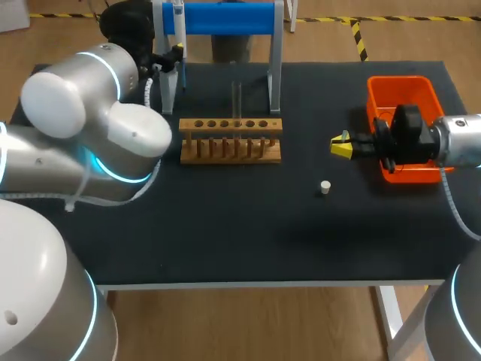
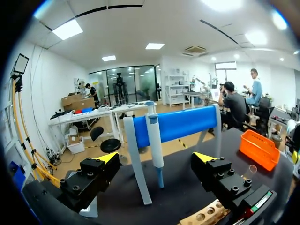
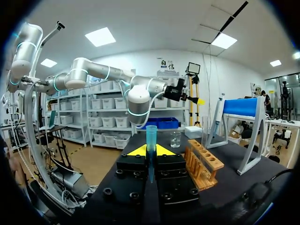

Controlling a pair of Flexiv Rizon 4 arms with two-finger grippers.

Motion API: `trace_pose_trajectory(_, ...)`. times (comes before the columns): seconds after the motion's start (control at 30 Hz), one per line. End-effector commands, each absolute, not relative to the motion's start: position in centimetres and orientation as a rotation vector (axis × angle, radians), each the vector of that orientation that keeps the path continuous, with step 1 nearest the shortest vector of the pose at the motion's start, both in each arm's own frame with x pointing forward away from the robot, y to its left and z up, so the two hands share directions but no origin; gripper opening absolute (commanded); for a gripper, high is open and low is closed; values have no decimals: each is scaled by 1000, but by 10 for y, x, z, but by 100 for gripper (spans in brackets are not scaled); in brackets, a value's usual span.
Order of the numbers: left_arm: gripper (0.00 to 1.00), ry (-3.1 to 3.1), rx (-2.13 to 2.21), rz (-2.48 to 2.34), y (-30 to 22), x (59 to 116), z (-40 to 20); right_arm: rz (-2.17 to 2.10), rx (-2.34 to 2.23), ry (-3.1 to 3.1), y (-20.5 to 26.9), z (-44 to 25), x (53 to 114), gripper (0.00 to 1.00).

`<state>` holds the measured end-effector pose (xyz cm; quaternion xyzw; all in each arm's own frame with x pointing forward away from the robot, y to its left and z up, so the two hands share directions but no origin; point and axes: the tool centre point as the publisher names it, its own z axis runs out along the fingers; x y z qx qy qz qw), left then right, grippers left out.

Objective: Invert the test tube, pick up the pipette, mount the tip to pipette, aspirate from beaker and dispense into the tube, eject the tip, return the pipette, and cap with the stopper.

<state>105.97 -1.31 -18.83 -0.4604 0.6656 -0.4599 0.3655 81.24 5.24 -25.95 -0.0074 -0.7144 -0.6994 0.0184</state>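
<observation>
**Blue tip gripped, pipette not yet lifted**

The pipette (image 2: 154,140) is seen hanging on the blue-barred stand (image 2: 180,124) at the table's back. The left gripper (image 2: 155,157) is spread wide around it, one finger to each side & neither touching, so nothing is grasped there. A blue tip (image 3: 151,138) is clenched upright btwn the fingers of the right gripper (image 3: 150,151), which is held over the table (image 1: 225,241) just beside the orange bin (image 1: 398,81). The test tube (image 1: 237,98) is stood upright in the wooden rack (image 1: 231,140), so the inverting step is judged done. The beaker (image 3: 175,139) is set beyond the rack, by the left arm. The white stopper (image 1: 325,187) is left lying on the table, apart from the rack. Judged still to do: pipette pick-up, tip mounting, aspirate, dispense, eject, return, capping.
</observation>
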Motion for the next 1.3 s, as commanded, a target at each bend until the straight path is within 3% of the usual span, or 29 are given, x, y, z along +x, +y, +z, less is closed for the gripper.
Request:
trace_pose_trajectory(0.03,100,1659,-1200,-1170,-20,1070,-195,-2172,-25,-2222,52,-259,811,0)
trace_pose_trajectory(1.3,100,1516,-1309,-1179,-47,1117,-196,-2172,-25,-2222,52,-259,811,0)
